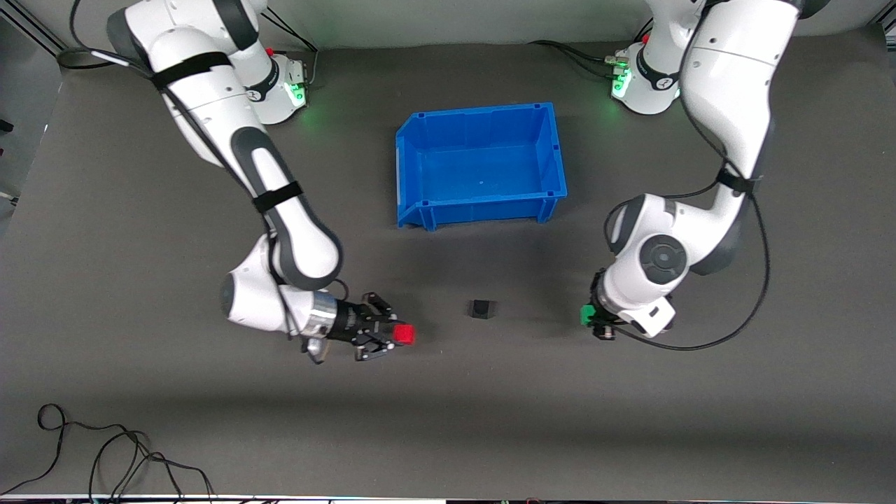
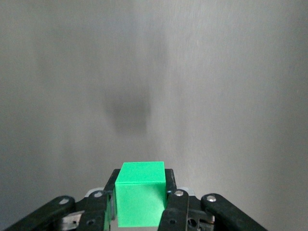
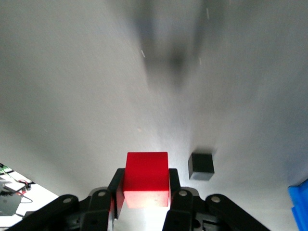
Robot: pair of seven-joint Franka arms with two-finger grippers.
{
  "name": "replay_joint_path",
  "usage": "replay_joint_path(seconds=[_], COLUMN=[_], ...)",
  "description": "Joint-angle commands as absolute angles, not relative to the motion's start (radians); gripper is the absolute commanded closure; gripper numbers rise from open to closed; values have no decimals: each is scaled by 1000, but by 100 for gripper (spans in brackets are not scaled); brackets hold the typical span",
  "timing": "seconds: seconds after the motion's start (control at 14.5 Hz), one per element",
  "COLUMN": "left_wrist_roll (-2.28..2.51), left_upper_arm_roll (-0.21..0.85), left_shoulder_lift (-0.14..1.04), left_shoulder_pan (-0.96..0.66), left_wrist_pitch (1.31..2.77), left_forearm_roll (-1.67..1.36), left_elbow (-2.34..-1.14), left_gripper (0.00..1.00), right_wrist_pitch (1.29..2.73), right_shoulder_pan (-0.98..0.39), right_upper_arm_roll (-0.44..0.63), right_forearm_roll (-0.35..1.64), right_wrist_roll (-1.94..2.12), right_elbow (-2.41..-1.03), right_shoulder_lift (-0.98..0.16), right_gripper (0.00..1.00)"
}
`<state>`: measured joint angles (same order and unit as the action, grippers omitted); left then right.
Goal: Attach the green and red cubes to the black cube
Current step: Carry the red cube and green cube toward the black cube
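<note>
While clamped square on opposite faces, red cube (image 1: 403, 334) in right gripper (image 1: 392, 335), green cube (image 1: 586, 315) in left gripper (image 1: 592, 317), flanking black cube (image 1: 481, 309) on table between: probably light, rigid, easily nudged.

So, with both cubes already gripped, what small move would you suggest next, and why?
Probably bring the right hand sideways toward the black cube until the red cube it holds meets the cube's side. The black cube sits alone on the table between the two hands, and the left hand holds the green cube ready toward its own end.
</note>
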<state>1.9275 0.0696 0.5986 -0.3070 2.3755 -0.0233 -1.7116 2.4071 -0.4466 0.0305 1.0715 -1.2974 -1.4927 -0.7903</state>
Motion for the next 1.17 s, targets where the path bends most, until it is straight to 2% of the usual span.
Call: replay_joint_path(seconds=[0.0,0.34,0.62,1.1], left_wrist_roll=[2052,2079,2080,2105], left_upper_arm_roll=[54,67,69,69], left_shoulder_lift=[704,756,799,818], left_shoulder_pan=[-351,-445,-486,-518], left_wrist_pitch=[2379,2385,2483,2485], left_forearm_roll=[-61,-63,-61,-66], left_elbow=[-1573,-1540,-1540,-1534], left_gripper=[100,100,100,100], right_wrist_pitch=[2472,2582,2646,2651], right_shoulder_pan=[-500,-598,-635,-669], right_upper_arm_roll=[43,43,43,43], right_forearm_roll=[1147,1180,1190,1192], right_wrist_roll=[-1318,-1321,-1382,-1384], right_elbow=[-1463,-1470,-1471,-1477], right_shoulder_lift=[-819,-865,-887,-897], right_gripper=[100,100,100,100])
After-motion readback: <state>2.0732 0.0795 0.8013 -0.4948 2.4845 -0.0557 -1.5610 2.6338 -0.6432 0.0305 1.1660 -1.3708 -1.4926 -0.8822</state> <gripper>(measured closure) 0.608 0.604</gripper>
